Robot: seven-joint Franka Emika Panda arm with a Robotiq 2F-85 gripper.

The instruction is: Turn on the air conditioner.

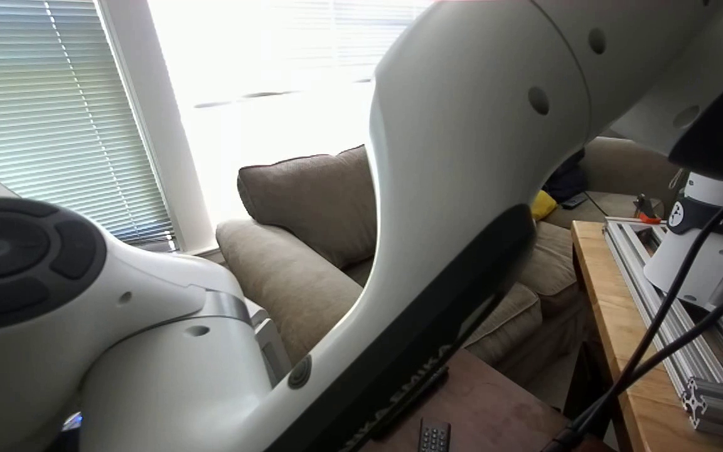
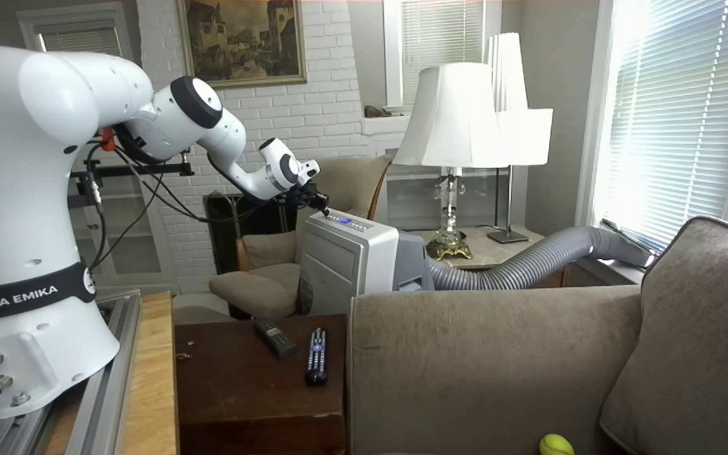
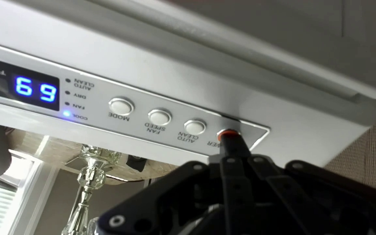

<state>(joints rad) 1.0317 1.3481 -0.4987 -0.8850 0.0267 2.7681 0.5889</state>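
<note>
The air conditioner [image 2: 332, 265] is a light-grey box with a sloped top panel; it also fills the wrist view [image 3: 162, 65]. Its display [image 3: 36, 86] is lit with blue digits 69, and the light beside COOL is lit. White buttons marked MODE [image 3: 121, 106], FAN SPEED and AUTO CLEAN lie in a row. At the row's end is a red button [image 3: 224, 133], its label partly hidden, ending in "WER". My gripper [image 3: 235, 140] is shut and empty, its fingertips over the red button, covering most of it. Touch looks likely. In an exterior view the gripper [image 2: 325, 210] meets the panel's far end.
A grey ribbed hose [image 2: 528, 256] runs from the unit to the window. A lamp [image 2: 449, 208] stands on a side table behind it. A sofa [image 2: 490, 354], an armchair [image 2: 263, 291] and a brown table [image 2: 237, 385] with two remote-like handsets surround the unit.
</note>
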